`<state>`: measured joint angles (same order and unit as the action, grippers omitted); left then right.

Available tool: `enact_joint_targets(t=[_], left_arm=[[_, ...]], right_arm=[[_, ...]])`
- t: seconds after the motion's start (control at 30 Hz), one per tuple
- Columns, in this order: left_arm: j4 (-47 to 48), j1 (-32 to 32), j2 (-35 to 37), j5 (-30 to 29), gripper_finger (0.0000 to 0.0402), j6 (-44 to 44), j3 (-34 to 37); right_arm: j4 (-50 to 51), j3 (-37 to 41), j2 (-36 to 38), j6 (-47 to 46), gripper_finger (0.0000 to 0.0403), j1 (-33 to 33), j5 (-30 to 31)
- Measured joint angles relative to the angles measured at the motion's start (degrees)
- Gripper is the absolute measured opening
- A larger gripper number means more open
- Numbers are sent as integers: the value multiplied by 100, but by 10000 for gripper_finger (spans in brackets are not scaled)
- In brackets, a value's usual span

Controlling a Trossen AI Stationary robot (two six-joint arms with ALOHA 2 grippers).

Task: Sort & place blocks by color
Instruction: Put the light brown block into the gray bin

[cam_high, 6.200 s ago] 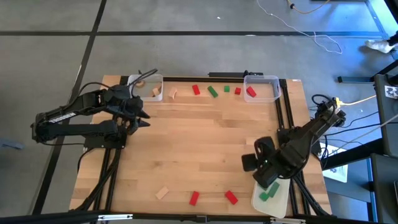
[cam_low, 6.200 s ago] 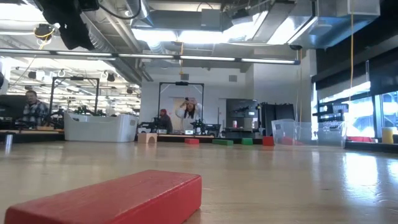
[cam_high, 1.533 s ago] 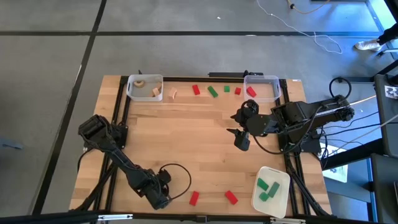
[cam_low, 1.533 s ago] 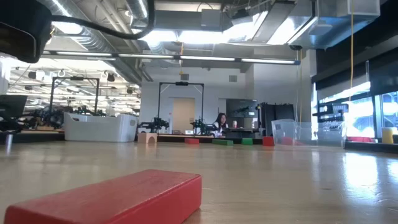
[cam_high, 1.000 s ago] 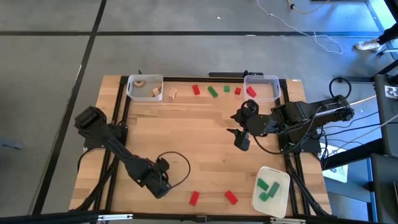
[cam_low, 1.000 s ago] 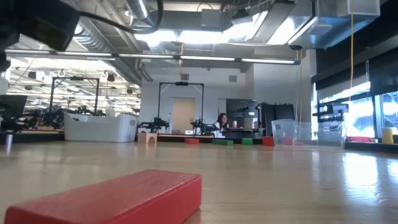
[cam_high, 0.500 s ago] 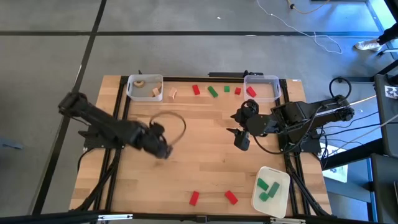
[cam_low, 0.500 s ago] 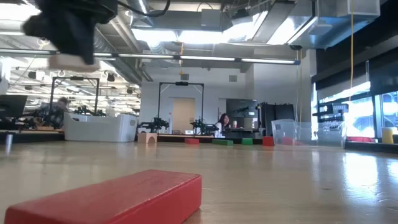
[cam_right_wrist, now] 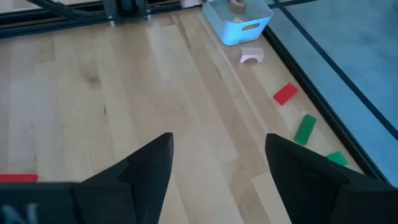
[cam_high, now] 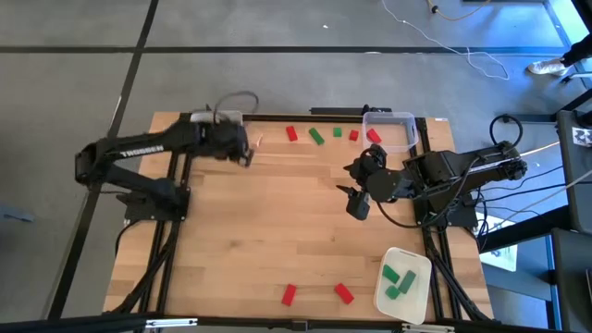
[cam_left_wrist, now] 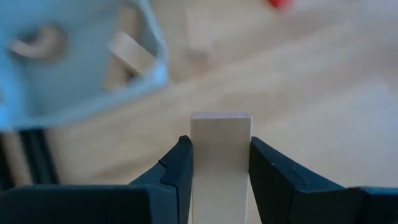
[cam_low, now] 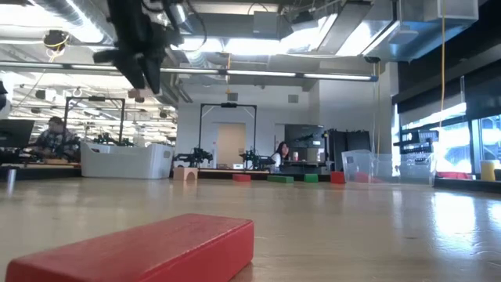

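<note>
My left gripper [cam_high: 240, 154] hangs above the table's far left part, just beside the left clear bin [cam_high: 215, 126], and is shut on a tan block [cam_left_wrist: 221, 134]. More tan pieces lie in that bin [cam_left_wrist: 130, 53], and one [cam_high: 259, 140] lies on the table beside it. Red [cam_high: 291, 133] and green [cam_high: 316, 136] blocks lie flat along the far edge. Two red blocks [cam_high: 289, 294] [cam_high: 344, 293] rest by the near edge. My right gripper [cam_high: 356, 190] waits open over the right half, holding nothing. My left gripper pinches the tan block by its two long sides [cam_left_wrist: 198, 155], one finger [cam_left_wrist: 177, 168] on each. The fingers lie along the block, and its free end sticks out past their tips. The block is lifted clear of the table.
A second clear bin [cam_high: 389, 129] at the far right holds a red block [cam_high: 373, 136]. A white tray [cam_high: 418, 298] at the near right corner holds green blocks [cam_high: 400, 282]. Black rails frame the table. The wide middle of the tabletop [cam_high: 296, 222] is bare wood.
My left gripper has swung from the table's near edge up and toward the far left, ending beside the left bin. It stayed shut on the tan block, which travelled with it, lifted clear of the table.
</note>
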<state>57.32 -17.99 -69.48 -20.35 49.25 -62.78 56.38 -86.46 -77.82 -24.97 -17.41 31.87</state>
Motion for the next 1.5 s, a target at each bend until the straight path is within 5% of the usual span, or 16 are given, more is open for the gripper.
enact_joint_targets(t=[0.27,0.47,0.87,1.5], left_arm=[[-840,-1949,-563,12,116,-1410,0],[-891,-2748,-1358,31,116,-2084,0],[-1301,-3257,-2678,144,116,-2728,-2],[-1349,-3325,-2592,214,174,-2897,17]], right_arm=[[-4,0,0,-20,255,0,3],[-12,0,0,-32,255,0,5],[-278,0,0,-31,255,0,5],[-291,0,-2,-39,255,0,3]])
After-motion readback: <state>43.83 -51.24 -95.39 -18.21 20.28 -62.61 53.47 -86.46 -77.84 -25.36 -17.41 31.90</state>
